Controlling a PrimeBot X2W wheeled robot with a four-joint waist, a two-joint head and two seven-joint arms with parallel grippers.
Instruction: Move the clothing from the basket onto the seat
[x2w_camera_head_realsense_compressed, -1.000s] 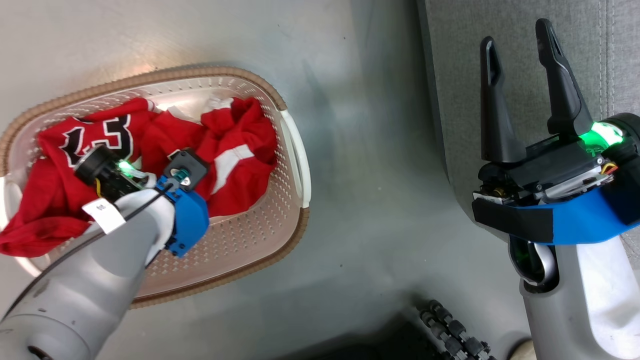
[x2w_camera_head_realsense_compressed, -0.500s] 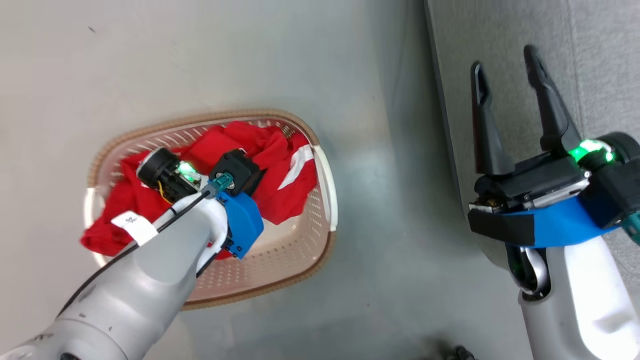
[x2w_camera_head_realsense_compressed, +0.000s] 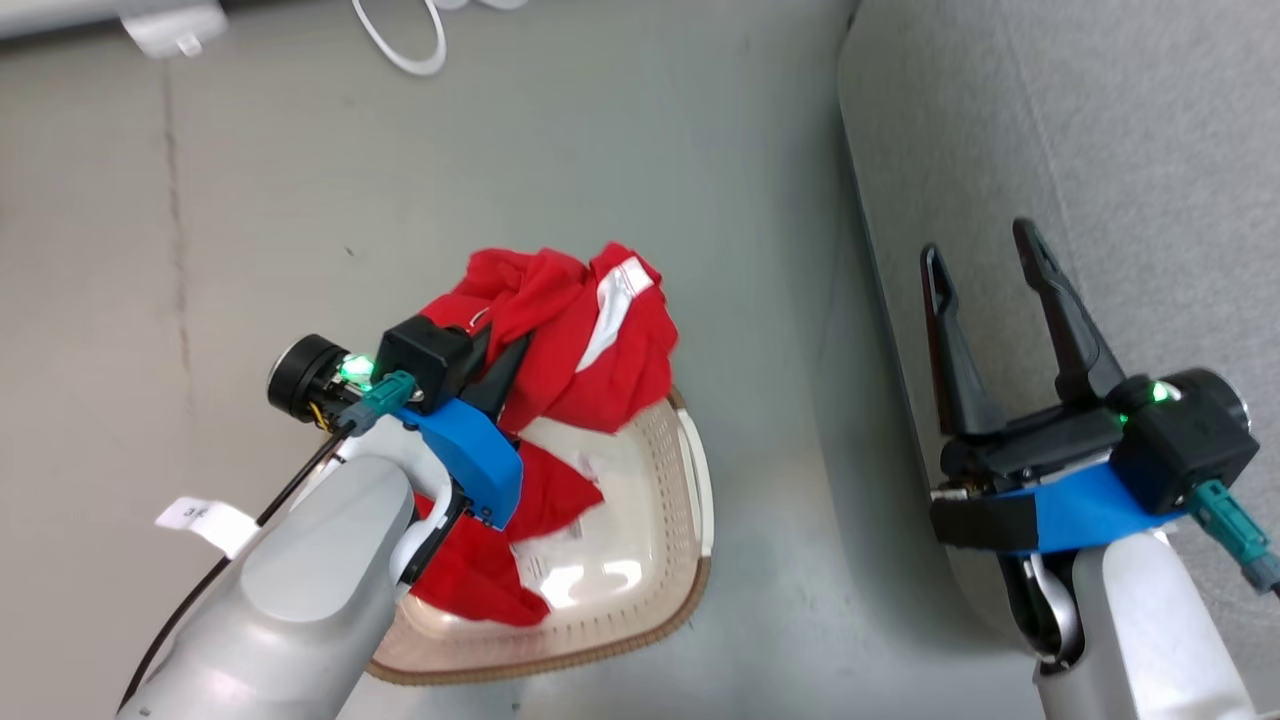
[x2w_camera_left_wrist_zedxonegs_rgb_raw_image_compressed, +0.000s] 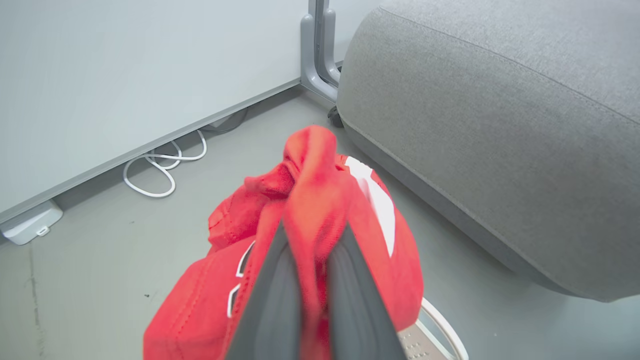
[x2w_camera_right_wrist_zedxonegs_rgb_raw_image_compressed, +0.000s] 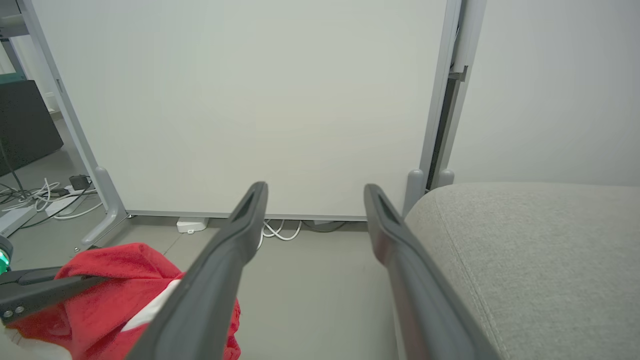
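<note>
Mid-lift, the clothing (x2w_camera_head_realsense_compressed: 575, 340) is clamped in the left pincer (x2w_camera_left_wrist_zedxonegs_rgb_raw_image_compressed: 311, 235) above the basket (x2w_camera_head_realsense_compressed: 692, 480), the right pincer (x2w_camera_head_realsense_compressed: 985, 250) held agape; a carry rightward onto the seat (x2w_camera_head_realsense_compressed: 1100, 150) seems called for next.

White cable (x2w_camera_head_realsense_compressed: 415, 71) loops lie on the grey floor (x2w_camera_head_realsense_compressed: 600, 150) below a pale partition (x2w_camera_right_wrist_zedxonegs_rgb_raw_image_compressed: 250, 100).
</note>
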